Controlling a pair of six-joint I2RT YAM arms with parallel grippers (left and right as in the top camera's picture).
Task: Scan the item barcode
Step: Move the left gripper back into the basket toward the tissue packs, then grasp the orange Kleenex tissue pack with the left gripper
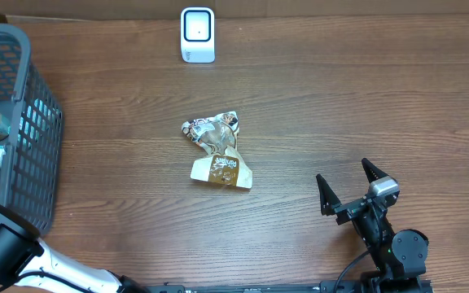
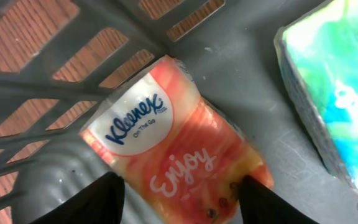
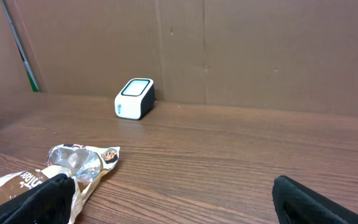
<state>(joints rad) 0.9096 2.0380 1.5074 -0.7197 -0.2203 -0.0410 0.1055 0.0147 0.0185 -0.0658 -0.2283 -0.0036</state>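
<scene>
Left gripper [image 2: 182,182]: half-spread, fingers [image 2: 107,199] flanking the tissue pack [image 2: 166,143] on the basket [image 2: 55,81] floor; whether they touch it cannot be told. Seen in left wrist view only; overhead hides the pack. Right gripper [image 1: 342,169]: wide, holding nothing, above table [image 1: 340,89]. Snack bag [image 1: 216,150] mid-table; scanner [image 1: 197,34] at far edge.

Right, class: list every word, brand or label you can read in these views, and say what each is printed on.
"Kleenex": logo on the orange tissue pack
"On The Go": beneath that logo, same pack
"Enjoy": white script across the same pack
Teal pack: white lettering, too blurred to read
Snack wrapper: brand print, too small to read
Scanner: no readable text
</scene>
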